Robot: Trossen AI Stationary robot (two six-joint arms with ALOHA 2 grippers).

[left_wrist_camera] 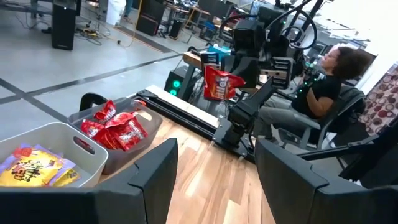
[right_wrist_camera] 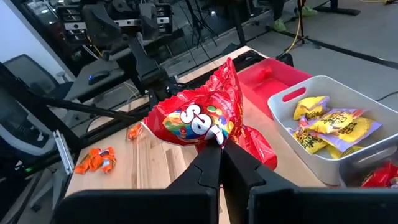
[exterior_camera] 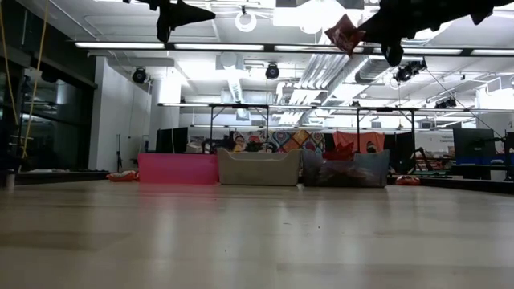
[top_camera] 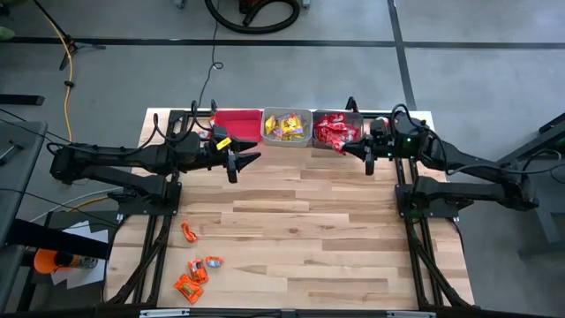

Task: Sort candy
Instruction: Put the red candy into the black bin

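Several orange candies [top_camera: 194,276] lie unsorted on the bench [top_camera: 300,230], well short of the middle bin [top_camera: 288,128] and off toward the left arm's side. Just before that bin's left neighbour, the empty red bin [top_camera: 237,123], the left gripper [top_camera: 244,159] hovers with jaws spread, holding nothing. Before the far-right bin [top_camera: 335,131] of red packets, the right gripper [right_wrist_camera: 219,149] has its jaws shut on a red candy packet [right_wrist_camera: 202,118], likely headed there.
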